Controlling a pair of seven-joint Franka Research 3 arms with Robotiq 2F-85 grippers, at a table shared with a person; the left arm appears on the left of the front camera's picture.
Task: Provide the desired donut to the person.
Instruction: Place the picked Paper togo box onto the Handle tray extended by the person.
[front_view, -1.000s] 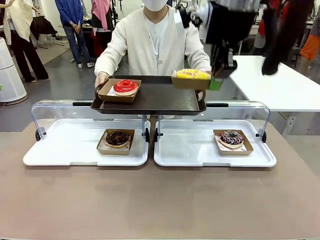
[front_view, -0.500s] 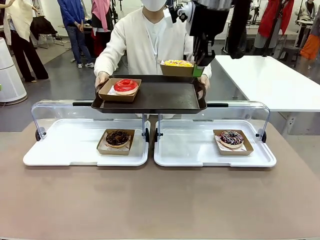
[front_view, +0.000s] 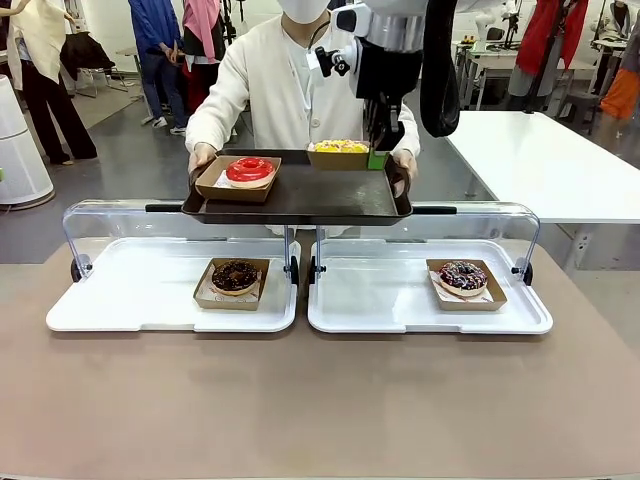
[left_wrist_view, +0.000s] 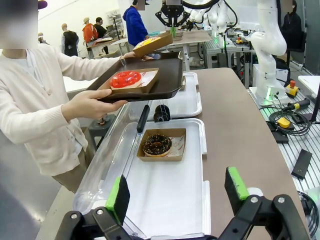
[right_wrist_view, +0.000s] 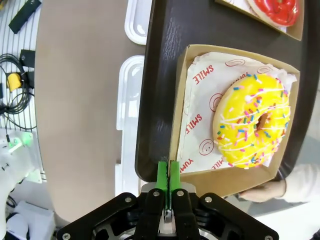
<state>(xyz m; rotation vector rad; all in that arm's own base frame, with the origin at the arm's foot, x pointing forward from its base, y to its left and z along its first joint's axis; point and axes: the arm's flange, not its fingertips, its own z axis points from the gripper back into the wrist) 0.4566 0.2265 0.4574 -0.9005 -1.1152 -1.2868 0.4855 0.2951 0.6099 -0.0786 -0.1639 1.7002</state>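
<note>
My right gripper (front_view: 376, 155) is shut on the edge of a cardboard box (front_view: 338, 159) that holds a yellow sprinkled donut (front_view: 340, 146). The box hangs low over the far right part of the dark tray (front_view: 300, 214) held by the person (front_view: 300, 80) in a cream cardigan. In the right wrist view the green pads pinch the box wall (right_wrist_view: 176, 125), with the yellow donut (right_wrist_view: 252, 127) over the dark tray (right_wrist_view: 165, 60). A red donut (front_view: 249, 170) in its box sits on the tray's left. My left gripper (left_wrist_view: 177, 192) is open off to the left of the left white tray (left_wrist_view: 165, 200).
A chocolate donut (front_view: 235, 276) sits on the left white tray (front_view: 120, 300) and a sprinkled chocolate donut (front_view: 462, 276) on the right one (front_view: 380, 300), both under raised clear lids. The person's hands grip the dark tray's ends. Bystanders stand far behind.
My right gripper has carried the yellow donut's box leftward and lower, from the dark tray's right edge to over its far right part. The person's tray has held still.
</note>
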